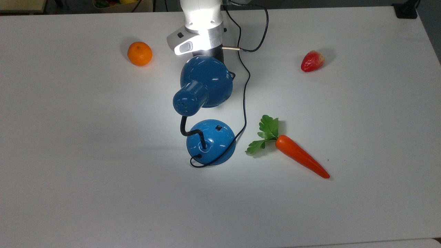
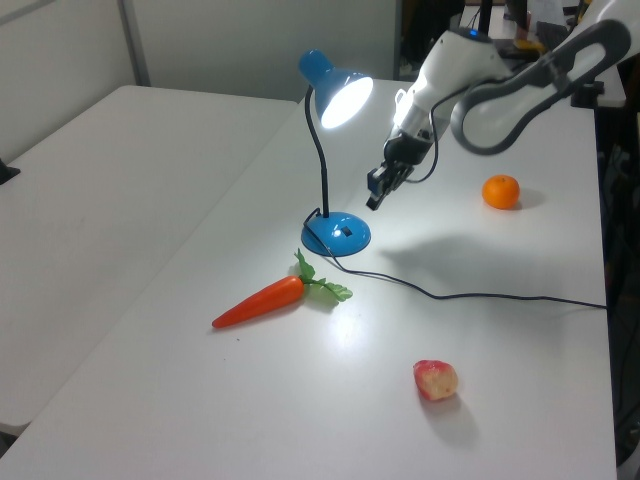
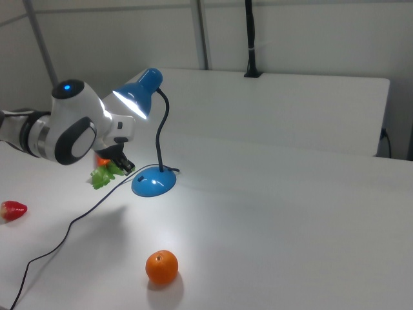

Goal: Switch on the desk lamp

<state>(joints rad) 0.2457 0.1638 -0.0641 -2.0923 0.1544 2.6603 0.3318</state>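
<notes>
The desk lamp stands mid-table and is lit, its glossy blue shade (image 1: 206,81) throwing a bright patch on the white table (image 1: 69,155). A bent black gooseneck (image 1: 187,129) joins the shade to the round blue base (image 1: 212,143), which carries a small black switch (image 1: 218,127). My gripper (image 2: 373,201) hangs in the air above and to the left view's right of the base (image 2: 337,236), touching nothing. Its fingers look shut and hold nothing. In the right view the gripper (image 3: 127,166) sits left of the base (image 3: 153,183), below the shade (image 3: 135,97).
The lamp's black cord (image 1: 244,103) runs from the base past the arm. An orange (image 1: 139,53) lies at the top view's upper left and a strawberry (image 1: 312,61) at its upper right. A carrot (image 1: 299,155) rests right of the base.
</notes>
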